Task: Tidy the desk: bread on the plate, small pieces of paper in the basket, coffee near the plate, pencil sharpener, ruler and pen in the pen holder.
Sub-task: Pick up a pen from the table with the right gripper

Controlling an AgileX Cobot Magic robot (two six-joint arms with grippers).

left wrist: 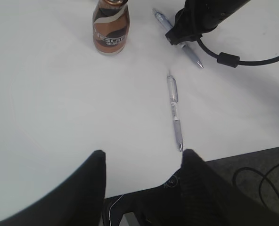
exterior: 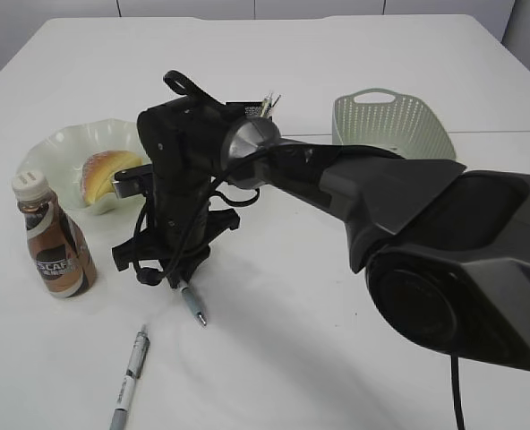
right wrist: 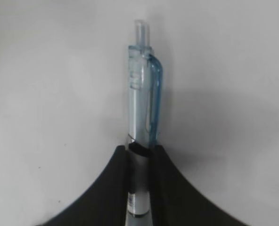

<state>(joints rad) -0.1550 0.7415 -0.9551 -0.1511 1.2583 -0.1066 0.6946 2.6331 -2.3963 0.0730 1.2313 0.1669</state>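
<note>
White desk (exterior: pixel 337 358) fills our view, with the pen holder (exterior: pixel 247 109) standing behind our right arm. Our right gripper (right wrist: pixel 139 157) has its jaws clamped on one pen (right wrist: pixel 142 94), the barrel running straight out between them, so we judge the lift carries back toward the holder. A second pen (left wrist: pixel 174 110) lies lengthwise ahead of our left gripper (left wrist: pixel 142 162), jaws apart. The coffee (left wrist: pixel 110 29) label reads "ESCAF".

exterior view slants down across the desk (exterior: pixel 354 54); left wrist hangs high, right wrist close.
</note>
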